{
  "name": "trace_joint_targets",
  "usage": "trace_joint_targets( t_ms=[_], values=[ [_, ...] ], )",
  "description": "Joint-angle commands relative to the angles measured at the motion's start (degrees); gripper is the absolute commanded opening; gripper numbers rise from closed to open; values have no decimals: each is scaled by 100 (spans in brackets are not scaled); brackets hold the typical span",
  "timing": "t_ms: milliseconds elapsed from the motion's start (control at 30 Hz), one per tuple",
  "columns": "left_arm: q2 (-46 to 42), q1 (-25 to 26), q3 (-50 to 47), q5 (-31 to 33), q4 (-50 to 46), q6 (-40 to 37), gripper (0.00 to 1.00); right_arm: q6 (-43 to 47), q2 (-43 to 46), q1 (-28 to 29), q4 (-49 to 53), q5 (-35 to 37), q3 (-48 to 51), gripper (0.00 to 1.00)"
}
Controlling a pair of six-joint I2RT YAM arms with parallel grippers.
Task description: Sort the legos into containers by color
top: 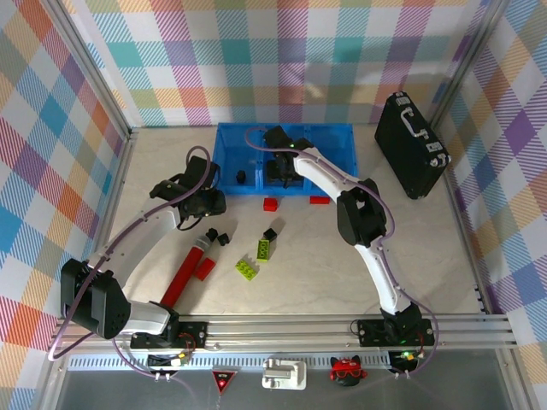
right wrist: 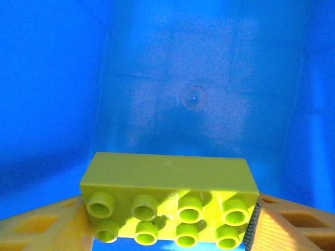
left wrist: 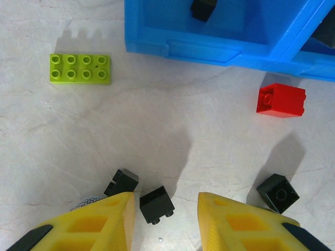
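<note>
Recorder: Bins [top: 333,154] first. Three blue ones, joined in a row at the far side of the table [top: 444,256]. Right arm?

Spotter: It reaches into the middle bin. Right gripper [right wrist: 168,222] has a green brick [right wrist: 167,175] crossways between its fingers. Jaws are spread to the brick's full length, and each finger looks pressed to one end. Studs face the wrist camera, with blue bin floor beyond.

Recorder: Left side?

Spotter: Left gripper [left wrist: 163,225] points down at the table, just short of the left bin's front lip. Jaws part open, gripping nothing. One black brick [left wrist: 157,204] lies in the gap by the fingertips, clear of both.

Recorder: Other loose pieces?

Spotter: Second black brick [left wrist: 121,181] is just left of it, and a third black brick [left wrist: 278,192] is well to its right. Red brick [left wrist: 280,99] sits near the lip. Flat green brick [left wrist: 80,68] lies studs up on the table, left of the bin front. Black cube [left wrist: 203,8] is inside the left bin.

Recorder: Off-task items?

Spotter: Red cylinder [top: 181,278] lies by the left arm. Black case [top: 412,155] stands right of the bins.
</note>
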State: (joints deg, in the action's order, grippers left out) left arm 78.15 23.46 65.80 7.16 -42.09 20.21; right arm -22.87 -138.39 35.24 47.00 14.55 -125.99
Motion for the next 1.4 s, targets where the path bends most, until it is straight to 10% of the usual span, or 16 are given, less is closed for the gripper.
trace_joint_targets(
  t_ms=[0,800,1367],
  values=[
    [-81,51,-67,-13,-160,63,36,-81,203,70,54,92,-231,73],
    [-37,113,-23,-17,-500,247,38,109,2365,228,517,-34,917,74],
    [502,642,-129,1167,-642,2391,42,115,3686,211,321,248,2560,75]
  ],
)
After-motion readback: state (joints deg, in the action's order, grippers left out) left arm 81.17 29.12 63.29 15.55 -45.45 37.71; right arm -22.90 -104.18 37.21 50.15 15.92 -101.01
